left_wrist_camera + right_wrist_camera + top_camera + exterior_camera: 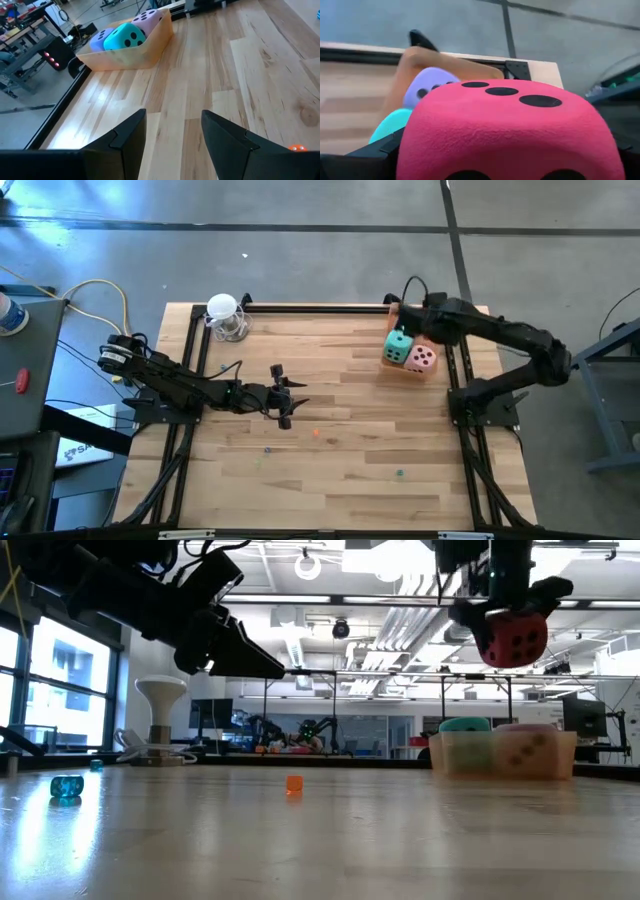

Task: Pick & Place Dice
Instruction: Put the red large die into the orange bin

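My right claw [510,625] holds soft red dice [511,637], jaws wide around it, above tan box [500,755]. Box crowded; dice might bounce out. Left claw [172,137] half open, empty.

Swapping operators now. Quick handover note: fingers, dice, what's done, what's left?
Right gripper: over the bin, shut on the red die, held above it and not yet released.
Left gripper: fingers open, empty, waiting above mid-table.
Tan bin at the table's right edge holds the mint green die, the pink die and the purple die.
Done: three dice binned.
Left: drop the red die in. Small dice on the table are not part of the job.
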`<state>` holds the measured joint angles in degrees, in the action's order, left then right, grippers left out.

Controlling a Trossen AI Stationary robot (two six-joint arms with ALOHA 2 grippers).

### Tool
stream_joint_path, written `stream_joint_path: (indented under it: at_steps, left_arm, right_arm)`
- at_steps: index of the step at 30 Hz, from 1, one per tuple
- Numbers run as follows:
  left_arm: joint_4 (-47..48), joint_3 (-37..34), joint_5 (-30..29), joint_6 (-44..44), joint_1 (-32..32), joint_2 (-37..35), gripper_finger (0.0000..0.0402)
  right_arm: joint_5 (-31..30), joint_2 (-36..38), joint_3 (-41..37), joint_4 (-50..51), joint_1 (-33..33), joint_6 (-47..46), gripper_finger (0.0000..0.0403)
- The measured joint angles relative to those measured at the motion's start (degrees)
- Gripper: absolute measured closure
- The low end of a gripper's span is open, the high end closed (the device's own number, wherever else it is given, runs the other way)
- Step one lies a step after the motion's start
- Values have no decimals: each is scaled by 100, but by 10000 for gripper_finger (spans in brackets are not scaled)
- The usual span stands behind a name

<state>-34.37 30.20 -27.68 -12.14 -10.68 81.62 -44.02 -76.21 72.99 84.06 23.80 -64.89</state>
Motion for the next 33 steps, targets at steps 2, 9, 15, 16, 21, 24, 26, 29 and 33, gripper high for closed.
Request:
stream_joint_path:
  at_steps: [2, 9, 15, 16, 21, 24, 26, 29, 33]
  left_arm:
    - [11, 0, 0, 20, -11, 0, 219]
    - [35, 0, 0, 146, -13, 0, 219]
    - [34, 0, 0, 105, -13, 0, 219]
    - [35, 0, 1, 105, -13, 0, 219]
    - [110, 0, 2, 103, -13, 0, 219]
    - [105, 0, 1, 103, -1, 0, 219]
    - [103, 0, 0, 103, 7, 0, 219]
    - [105, 0, 0, 103, 7, 0, 219]
    - [105, 0, 2, 138, 7, 0, 219]
  right_arm:
    - [132, -76, -17, -62, 298, 75, 32]
    - [388, -111, -905, -1166, 897, 598, 31]
    - [389, -111, -1621, -2463, 1373, 1210, 31]
    - [392, -111, -1701, -2553, 1426, 1229, 31]
    - [382, -111, -2010, -2774, 1634, 1073, 31]
    - [366, -111, -2277, -3271, 1773, 1146, 31]
    - [358, -111, -2485, -3790, 1837, 1293, 31]
    - [356, -111, -2743, -4426, 1881, 1453, 31]
    - [444, -111, -2893, -4879, 1905, 1548, 31]
